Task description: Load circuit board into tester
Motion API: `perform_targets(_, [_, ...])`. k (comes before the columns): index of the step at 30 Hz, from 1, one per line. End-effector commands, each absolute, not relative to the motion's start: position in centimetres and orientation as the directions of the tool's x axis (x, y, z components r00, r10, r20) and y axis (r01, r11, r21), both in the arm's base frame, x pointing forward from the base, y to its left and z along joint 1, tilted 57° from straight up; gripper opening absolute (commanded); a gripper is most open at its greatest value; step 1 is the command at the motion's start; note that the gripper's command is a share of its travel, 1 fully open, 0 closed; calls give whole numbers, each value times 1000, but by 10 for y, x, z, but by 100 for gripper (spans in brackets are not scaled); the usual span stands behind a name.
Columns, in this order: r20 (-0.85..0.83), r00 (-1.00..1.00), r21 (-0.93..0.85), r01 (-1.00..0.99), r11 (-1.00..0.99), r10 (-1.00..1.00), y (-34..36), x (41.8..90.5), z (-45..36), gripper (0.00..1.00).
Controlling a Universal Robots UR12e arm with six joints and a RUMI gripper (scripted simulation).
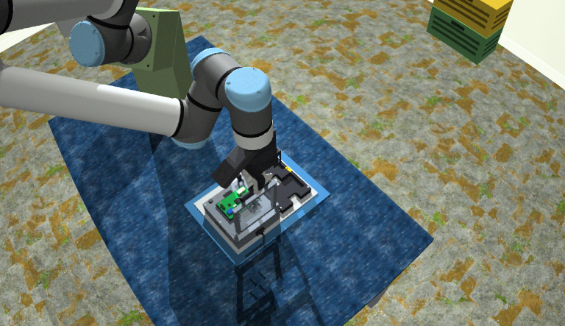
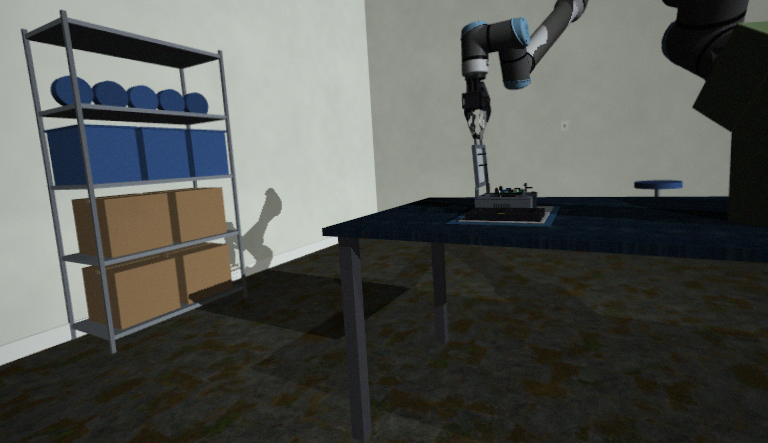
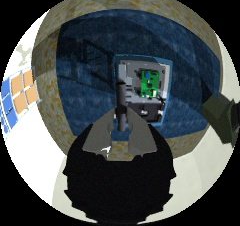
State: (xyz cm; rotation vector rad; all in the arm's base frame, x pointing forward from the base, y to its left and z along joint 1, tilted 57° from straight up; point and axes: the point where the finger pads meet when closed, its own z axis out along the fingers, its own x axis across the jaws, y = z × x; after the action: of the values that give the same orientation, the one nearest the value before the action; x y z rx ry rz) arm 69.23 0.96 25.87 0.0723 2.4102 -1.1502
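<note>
I have the claw clamped on the top edge of the lid, which stands nearly upright straight below it. The board lies flat in the tester, below and to one side; I judge the lid must swing down that way.

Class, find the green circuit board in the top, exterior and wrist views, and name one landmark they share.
Top: circuit board lower centre, in the tester, left of the raised lid.
Exterior: thin green sliver atop the tester, centre right.
Wrist: upper centre-right.
Shared landmark: the blue table.
</note>
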Motion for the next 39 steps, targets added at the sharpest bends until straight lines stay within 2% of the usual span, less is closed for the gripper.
perform_targets(1, [-427,-892,-725,239,646,-148,8,681,253,0])
perform_targets(39, [-424,-894,-725,237,646,-148,-10,629,219,0])
